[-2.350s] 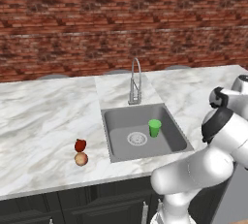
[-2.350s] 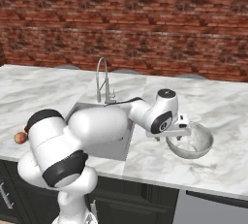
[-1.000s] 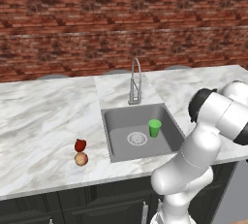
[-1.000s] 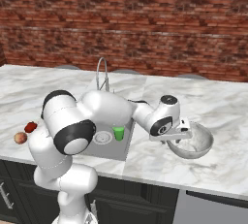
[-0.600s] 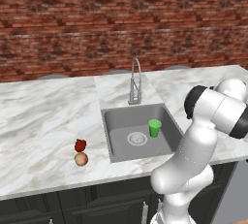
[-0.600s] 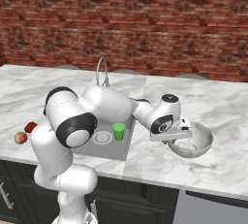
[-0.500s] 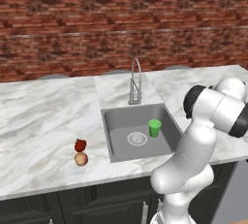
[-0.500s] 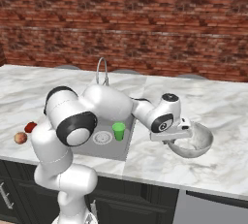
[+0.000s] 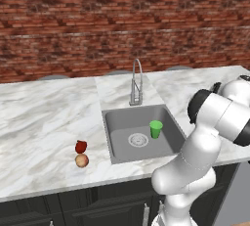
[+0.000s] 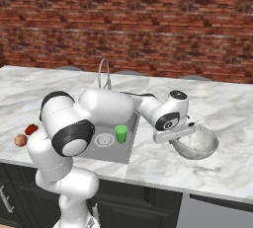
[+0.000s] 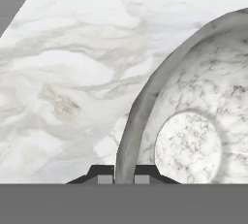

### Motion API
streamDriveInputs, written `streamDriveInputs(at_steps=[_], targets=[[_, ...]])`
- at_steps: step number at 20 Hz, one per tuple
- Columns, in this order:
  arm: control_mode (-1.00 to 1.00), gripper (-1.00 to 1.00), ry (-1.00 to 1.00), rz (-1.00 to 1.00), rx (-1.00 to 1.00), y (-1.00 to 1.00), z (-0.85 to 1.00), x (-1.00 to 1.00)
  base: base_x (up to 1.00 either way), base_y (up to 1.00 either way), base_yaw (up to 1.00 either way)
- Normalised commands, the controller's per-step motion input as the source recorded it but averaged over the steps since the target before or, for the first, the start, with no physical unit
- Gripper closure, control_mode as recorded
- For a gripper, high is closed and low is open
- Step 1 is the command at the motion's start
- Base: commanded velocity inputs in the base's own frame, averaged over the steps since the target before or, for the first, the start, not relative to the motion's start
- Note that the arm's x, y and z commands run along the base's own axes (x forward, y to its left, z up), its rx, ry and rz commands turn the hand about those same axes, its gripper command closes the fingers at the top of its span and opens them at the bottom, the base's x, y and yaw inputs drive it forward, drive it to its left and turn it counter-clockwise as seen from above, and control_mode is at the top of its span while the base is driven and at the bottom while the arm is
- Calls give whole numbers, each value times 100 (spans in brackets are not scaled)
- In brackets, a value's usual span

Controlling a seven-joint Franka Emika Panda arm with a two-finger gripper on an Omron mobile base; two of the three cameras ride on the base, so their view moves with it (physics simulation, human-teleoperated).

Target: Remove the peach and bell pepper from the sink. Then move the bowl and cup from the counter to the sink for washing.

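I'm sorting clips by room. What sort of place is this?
A kitchen, most likely: a steel sink with an arched faucet set into a marble counter above dark cabinets, backed by a brick wall.

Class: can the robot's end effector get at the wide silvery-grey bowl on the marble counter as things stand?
Probably yes, it already has: the end effector is shut on the near rim of the wide silvery-grey bowl, one finger each side, nothing in between.
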Motion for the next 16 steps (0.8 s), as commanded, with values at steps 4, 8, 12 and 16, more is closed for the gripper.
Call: streamDriveInputs(at_steps=[4, 8, 12, 16], targets=[[-100, 100, 0, 36, 0, 20, 33, -17, 0, 0, 0], [-100, 100, -6, 37, 0, 21, 32, -22, 0, 0, 0], [-100, 100, -6, 38, 0, 22, 32, -23, 0, 0, 0], [-100, 100, -2, 39, 0, 24, 31, -23, 0, 0, 0]])
